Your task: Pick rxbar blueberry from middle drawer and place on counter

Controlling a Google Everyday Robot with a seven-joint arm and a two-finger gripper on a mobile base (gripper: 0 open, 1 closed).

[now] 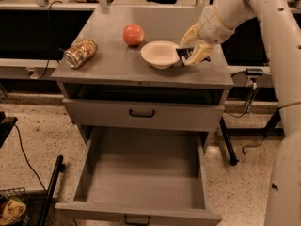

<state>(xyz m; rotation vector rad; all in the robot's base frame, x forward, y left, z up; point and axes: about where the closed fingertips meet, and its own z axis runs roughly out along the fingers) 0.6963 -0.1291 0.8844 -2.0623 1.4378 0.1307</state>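
White arm reaching in from the right, over the grey tabletop! Down below, the middle drawer is pulled wide open, its small dark handle at the front edge. Above it, the closed drawer front sits flush. Up top, a pale bowl stands toward the front right. A patterned tin can lies on its side by the left edge, and a red round fruit sits behind the bowl. The claw is low near the right edge, letting go of the rxbar blueberry. The dark bar sits just beside the bowl's right rim; whether it touches the surface, I cannot tell.
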